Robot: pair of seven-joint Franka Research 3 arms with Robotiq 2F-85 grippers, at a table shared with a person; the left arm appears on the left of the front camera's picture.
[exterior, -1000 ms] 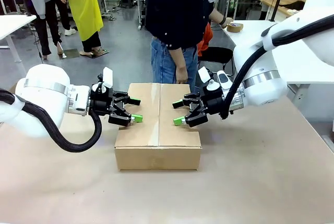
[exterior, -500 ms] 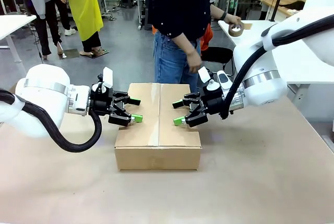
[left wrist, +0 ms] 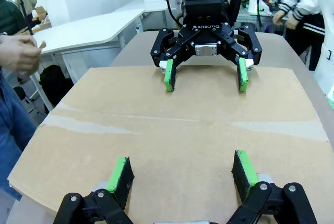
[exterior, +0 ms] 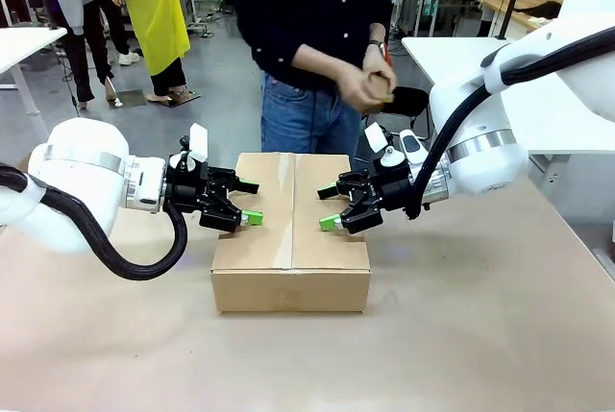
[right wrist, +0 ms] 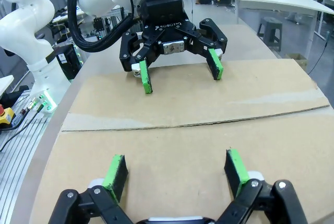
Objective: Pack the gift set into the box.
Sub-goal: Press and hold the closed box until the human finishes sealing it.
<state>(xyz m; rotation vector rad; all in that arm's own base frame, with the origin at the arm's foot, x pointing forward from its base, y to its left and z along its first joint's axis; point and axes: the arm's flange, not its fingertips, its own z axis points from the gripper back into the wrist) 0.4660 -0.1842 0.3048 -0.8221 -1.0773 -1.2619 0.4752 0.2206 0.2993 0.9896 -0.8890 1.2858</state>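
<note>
The brown cardboard box (exterior: pixel 290 239) lies in the middle of the table with its top flaps shut and a seam running down the centre. The gift set is hidden. My left gripper (exterior: pixel 252 201) is open over the box's left flap, green pads apart. Facing it, my right gripper (exterior: pixel 327 207) is open over the right flap. In the left wrist view my own gripper (left wrist: pixel 181 169) spreads just above the box (left wrist: pixel 172 130), with the right gripper (left wrist: pixel 204 72) opposite. The right wrist view mirrors this: my own gripper (right wrist: pixel 177 169), the box (right wrist: pixel 182 130), the left gripper (right wrist: pixel 180 72).
A person stands at the far side of the box, both hands (exterior: pixel 370 85) holding a roll of tape at waist height. A white side table (exterior: pixel 452 52) stands at the back right. The brown tabletop (exterior: pixel 461 335) is bare in front of and beside the box.
The person has taken the tape roll from the side table and brought it in front of the body, stepping left. Both arms have kept still.
</note>
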